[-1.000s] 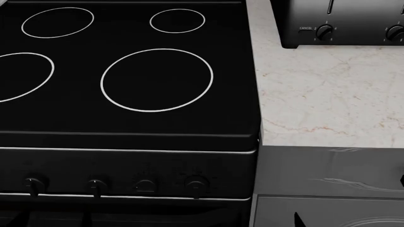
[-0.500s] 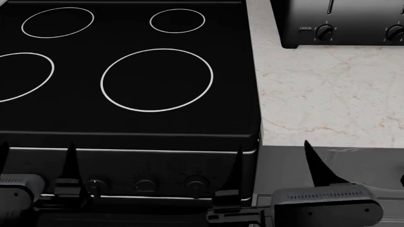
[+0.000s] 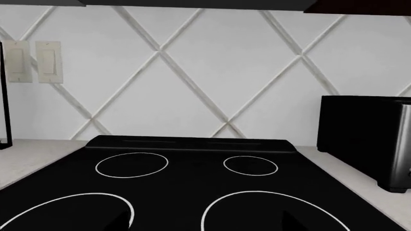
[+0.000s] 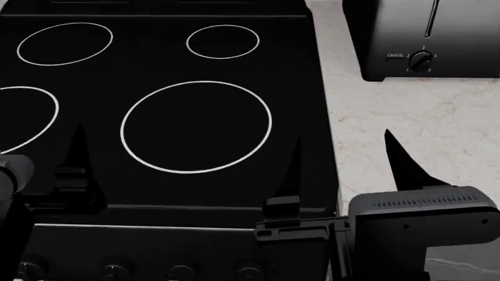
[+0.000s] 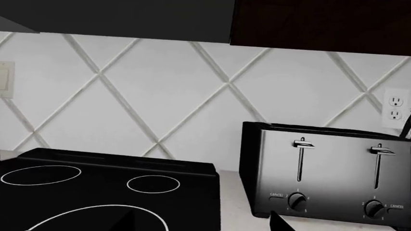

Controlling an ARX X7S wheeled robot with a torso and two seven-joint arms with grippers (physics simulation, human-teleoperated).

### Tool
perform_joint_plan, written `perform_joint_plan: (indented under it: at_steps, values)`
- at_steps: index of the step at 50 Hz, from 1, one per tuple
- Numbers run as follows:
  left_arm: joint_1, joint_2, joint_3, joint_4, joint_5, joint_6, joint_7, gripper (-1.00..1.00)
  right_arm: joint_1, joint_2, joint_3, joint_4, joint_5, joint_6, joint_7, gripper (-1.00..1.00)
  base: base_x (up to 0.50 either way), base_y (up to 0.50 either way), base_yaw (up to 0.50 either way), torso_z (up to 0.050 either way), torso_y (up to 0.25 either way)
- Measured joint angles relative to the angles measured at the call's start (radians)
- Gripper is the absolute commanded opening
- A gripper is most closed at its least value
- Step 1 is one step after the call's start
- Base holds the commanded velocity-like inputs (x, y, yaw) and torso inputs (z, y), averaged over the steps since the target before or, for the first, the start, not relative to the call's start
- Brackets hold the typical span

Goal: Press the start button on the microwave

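Observation:
The microwave's start button does not show in any view. A dark flat underside point(image 5: 115, 17) hangs above the stove in the right wrist view; I cannot tell what it is. My left gripper point(image 4: 35, 167) is open and empty over the front left of the black cooktop point(image 4: 195, 126); its fingertips point(image 3: 119, 221) stand wide apart in the left wrist view. My right gripper point(image 4: 343, 170) is open and empty over the cooktop's front right corner, straddling the edge to the counter; one of its fingertips point(image 5: 277, 220) shows in the right wrist view.
A dark two-lever toaster point(image 4: 422, 41) with knobs stands on the marble counter point(image 4: 437, 123) right of the stove; it also shows in the right wrist view point(image 5: 327, 178). Stove knobs point(image 4: 181, 272) line the front. Tiled backsplash point(image 3: 212, 72), light switches point(image 3: 32, 61), a dark cabinet point(image 5: 321, 24) and an outlet point(image 5: 394, 108) lie behind.
Both grippers have risen into the head view, from below the stove's front to over the cooktop's front edge. The head view has shifted, so the stove and toaster sit lower in it.

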Motion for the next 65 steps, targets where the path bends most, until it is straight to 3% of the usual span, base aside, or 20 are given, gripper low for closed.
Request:
perform_joint_plan:
  at_steps: [34, 47, 65]
  values:
    - [0.013, -0.019, 0.014, 0.003, -0.03, 0.013, -0.021, 1.0, 0.009, 0.002, 0.0, 0.0, 0.056, 0.002, 0.01, 1.0, 0.44, 0.01, 0.0, 0.0, 0.0]
    - [0.028, -0.026, 0.021, -0.005, -0.038, 0.042, -0.023, 1.0, 0.216, 0.035, -0.099, -0.259, -0.031, 0.214, 0.078, 1.0, 0.0, 0.0, 0.0, 0.0, 0.0]
    - [0.032, -0.036, 0.032, -0.009, -0.046, 0.058, -0.032, 1.0, 0.488, 0.068, -0.105, -0.369, 0.037, 0.412, 0.132, 1.0, 0.0, 0.0, 0.0, 0.0, 0.0]
